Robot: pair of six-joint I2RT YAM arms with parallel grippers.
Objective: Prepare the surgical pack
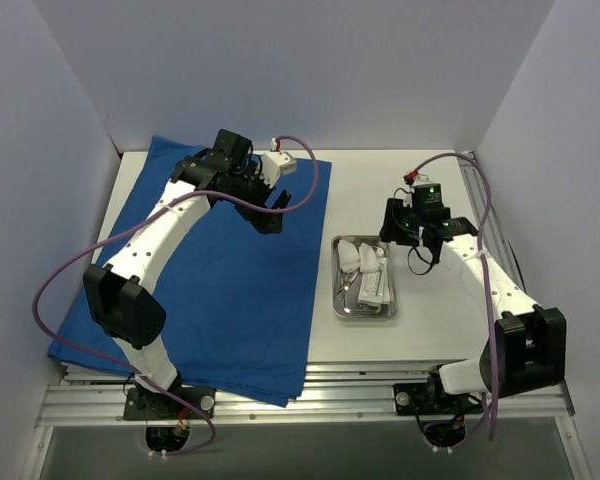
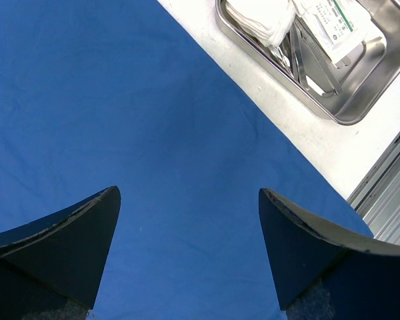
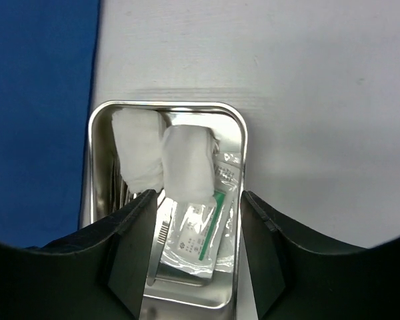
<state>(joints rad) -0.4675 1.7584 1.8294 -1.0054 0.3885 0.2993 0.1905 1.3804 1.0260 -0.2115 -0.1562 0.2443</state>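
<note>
A royal-blue cloth sheet (image 1: 230,300) lies spread over the left half of the table. To its right stands a small steel tray (image 1: 336,290). My left gripper (image 1: 272,212) hangs over the cloth's far part; in the left wrist view it (image 2: 188,192) is wide open above bare cloth (image 2: 153,120), with the tray (image 2: 360,107) at the upper right. My right gripper (image 1: 398,238) hovers by the tray's far right corner. In the right wrist view it (image 3: 198,195) is open and empty above the tray (image 3: 167,105), which holds white gauze pads (image 3: 187,163), a flat packet (image 3: 200,237) and a thin metal instrument (image 3: 161,233).
Aluminium rails run along the table's near edge (image 1: 310,385) and right side (image 1: 480,200). White walls close the table in at the back and on both sides. A strip of white tabletop (image 3: 307,100) lies between the tray and the right rail.
</note>
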